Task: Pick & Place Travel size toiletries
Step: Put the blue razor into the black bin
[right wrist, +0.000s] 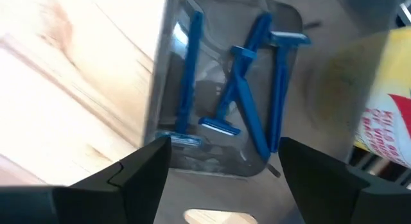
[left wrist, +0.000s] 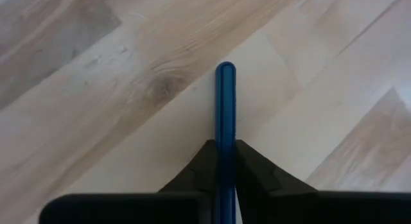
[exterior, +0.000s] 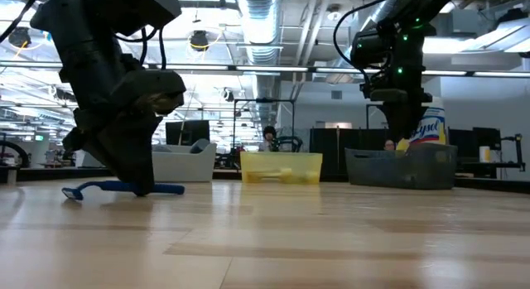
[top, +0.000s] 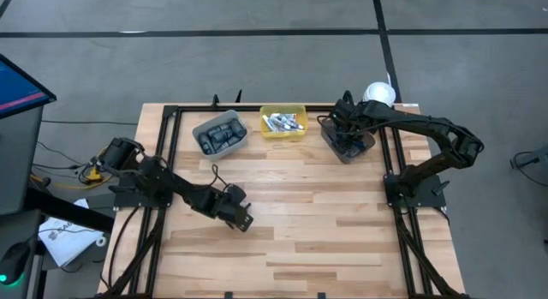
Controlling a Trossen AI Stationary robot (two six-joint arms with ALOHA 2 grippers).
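Along the far edge of the wooden table stand a grey bin of dark pods, a yellow bin of small tubes, and, farthest right, a dark bin holding several blue razors, with a white wipes canister just behind it. The left gripper reaches down to the bare boards at the near left, its fingers pinched together on the handle of a single blue razor that lies flat on the wood. The right gripper hovers over the dark bin with its jaws spread wide and empty.
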